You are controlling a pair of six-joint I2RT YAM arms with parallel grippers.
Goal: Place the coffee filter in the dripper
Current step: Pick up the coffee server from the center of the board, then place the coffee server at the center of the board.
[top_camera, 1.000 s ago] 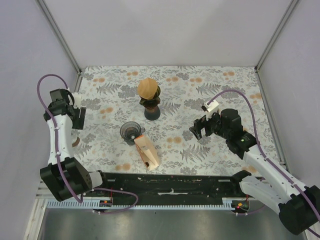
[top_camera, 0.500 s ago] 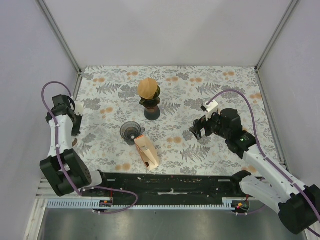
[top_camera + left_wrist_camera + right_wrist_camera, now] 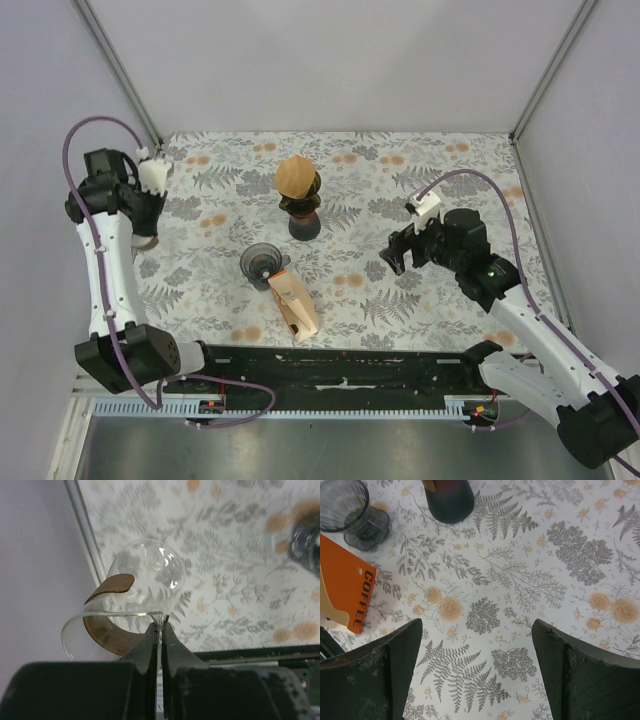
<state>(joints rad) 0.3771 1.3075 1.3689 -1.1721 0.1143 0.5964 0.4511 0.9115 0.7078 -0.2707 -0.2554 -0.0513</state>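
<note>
A flower-patterned tabletop (image 3: 430,170) carries everything. The right hand (image 3: 477,647) is held low over the right half of it, released, with its fingers (image 3: 370,675) spread wide and only the pattern seen between them. The left hand (image 3: 160,629) is raised at the left edge and is clenched on the thin clear rim of a glass jug (image 3: 150,575), which is pinched between its fingertips. The jug's round bulb is see-through, the pattern shows through it, and a brown band (image 3: 107,635) is wrapped around its neck. A dark stand (image 3: 303,222) is placed upright near the middle of the tabletop, toward the back, and the brown paper filter (image 3: 296,177) is seated in its top. Whether the filter is pushed down into it cannot be told from above. Nearer the arms, an orange box (image 3: 293,305) printed "COFFEE" is laid on its side. Just beside its far end a small grey ribbed dripper (image 3: 260,262) is stood upright on its foot, well apart from the filter, with the tabletop visible through its wall.
</note>
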